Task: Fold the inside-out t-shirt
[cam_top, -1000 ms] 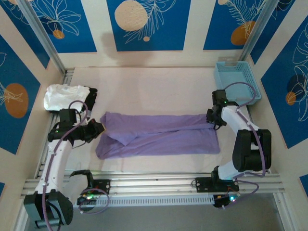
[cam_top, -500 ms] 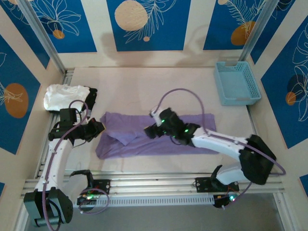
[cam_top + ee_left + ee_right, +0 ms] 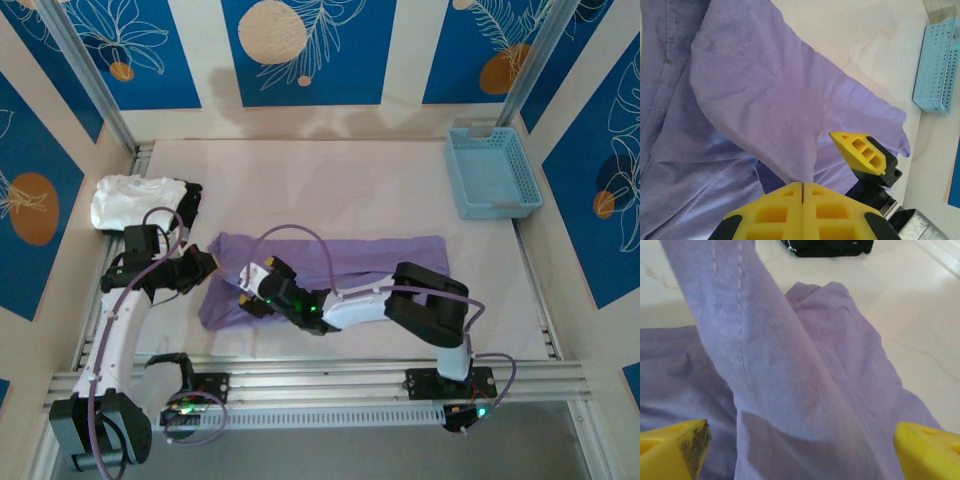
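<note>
The lavender inside-out t-shirt [image 3: 380, 265] lies as a long band across the middle of the table. At its left end a fold rises from the table [image 3: 755, 100], and my left gripper [image 3: 207, 266] is shut on that fold; in the left wrist view the yellow fingertips [image 3: 802, 186] pinch the cloth. My right arm reaches far left across the shirt. Its gripper [image 3: 248, 291] hovers low over the left part, open wide, with cloth below the jaws [image 3: 802, 450] and nothing gripped. One of the right gripper's fingers [image 3: 862, 152] shows close beside the left one.
A folded white garment [image 3: 128, 200] and a folded black garment [image 3: 191, 203] lie at the back left, close to the left arm. A light blue basket [image 3: 490, 172] stands at the back right. Metal rails run along the near table edge [image 3: 320, 378].
My right gripper let go at the shirt's right end, opened, and the arm swept left across the shirt to just beside the left gripper. The left gripper stayed shut in place.
</note>
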